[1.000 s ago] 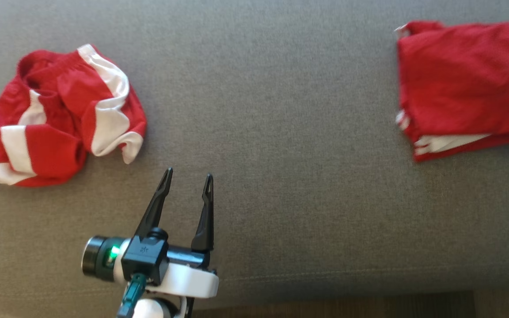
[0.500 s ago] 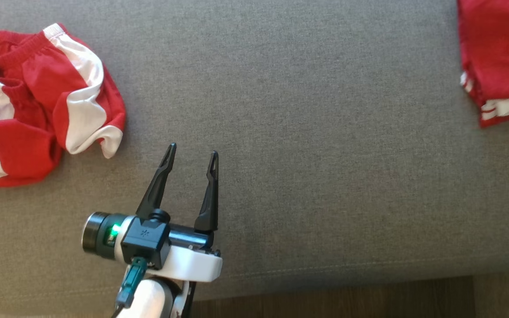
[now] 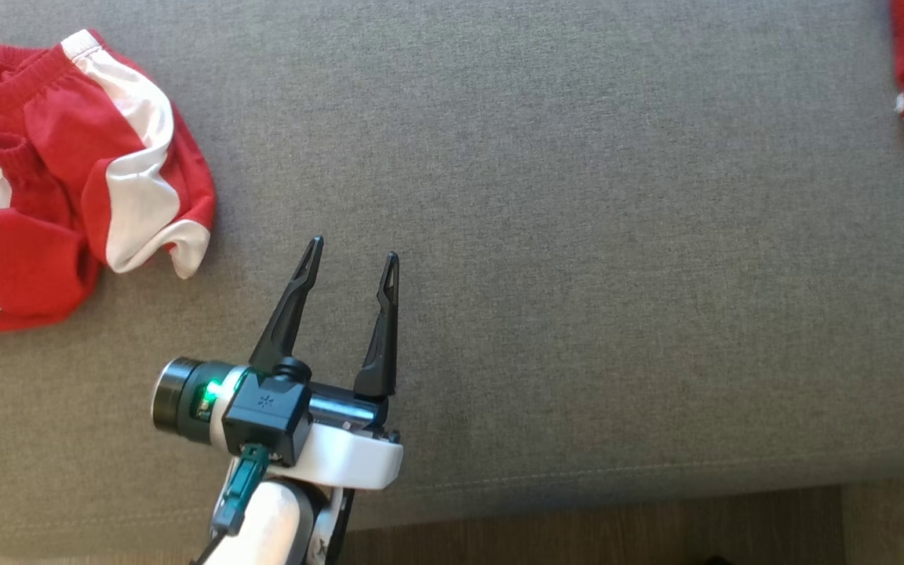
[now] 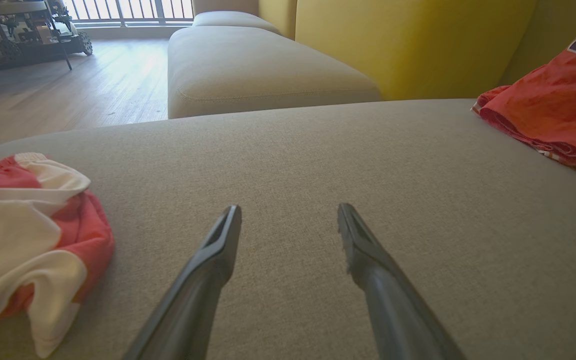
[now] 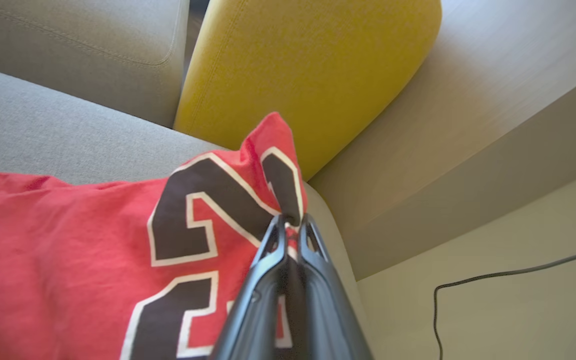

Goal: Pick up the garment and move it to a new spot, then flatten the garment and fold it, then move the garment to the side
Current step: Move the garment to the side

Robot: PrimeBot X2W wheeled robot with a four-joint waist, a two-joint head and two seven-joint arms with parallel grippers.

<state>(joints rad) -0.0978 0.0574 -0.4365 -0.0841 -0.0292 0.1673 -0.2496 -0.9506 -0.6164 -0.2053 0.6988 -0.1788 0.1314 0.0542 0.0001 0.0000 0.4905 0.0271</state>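
- Off to the left of your left hand [image 3: 354, 248], and a little farther up the head view, the crumpled red-and-white fabric garment [image 3: 67, 173] lies on the grey woven sofa seat [image 3: 577, 235]. The two are near but apart, with bare seat between them.
- That left hand is spread wide and holds nothing. Its fingers point up the seat, not at the crumpled garment.
- The crumpled garment is bunched, with no clear long axis. Its white-trimmed lower corner is the part closest to the left hand.
- Your right hand [image 5: 294, 219] is pressed together, pinching a raised fold of the red cloth jersey with a black, white-edged numeral [image 5: 68, 240]. The jersey rests at the seat's far right end, beside a yellow upholstered cushion [image 5: 308, 65].
- By my judgement the left arm is the nearer one for the crumpled garment. You would swing it leftward and turn the fingers toward that corner.
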